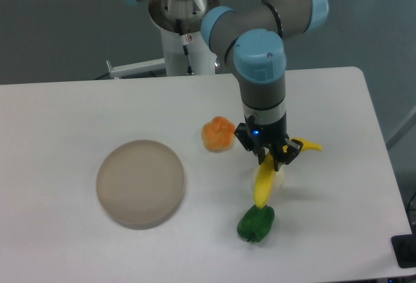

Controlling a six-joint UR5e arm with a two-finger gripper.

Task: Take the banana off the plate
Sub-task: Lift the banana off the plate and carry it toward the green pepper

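Pickup looked done: the pincer [273,155] gripped the curved bright-yellow banana [264,180] aloft, well clear of the bare round beige-tan plate [140,183].

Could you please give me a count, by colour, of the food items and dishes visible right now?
Yellow: 1, the banana held in the gripper
Orange: 1, the bread roll
Green: 1, the pepper
Whitish: 1, the pear, mostly hidden behind the banana
Beige: 1, the plate
Total: 5
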